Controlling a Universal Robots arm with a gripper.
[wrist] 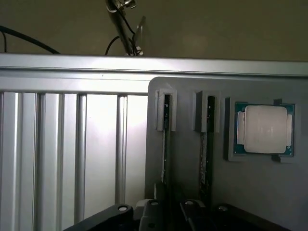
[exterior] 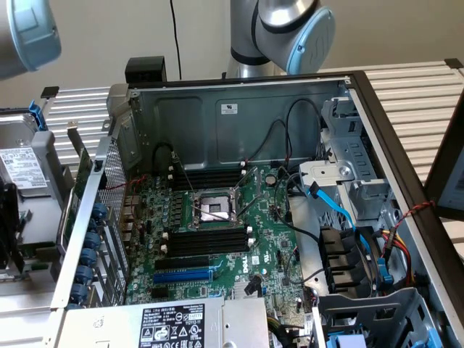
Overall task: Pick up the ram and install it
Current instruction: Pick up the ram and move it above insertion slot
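ram: long green circuit-board stick (wrist: 165, 144) stands on edge in grey plastic holder (wrist: 187, 168), slot farther from the silver square processor (wrist: 264, 129), top edge exposed for you to pinch | gripper (wrist: 171, 208): at that stick's end; clamped or not, you cannot tell | install: black memory slots (exterior: 206, 243) look unfilled

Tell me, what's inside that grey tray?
The grey tray holds a ram stick on edge in one slot, a second stick in another, and a square processor in a recess. The gripper covers the sticks' near ends.
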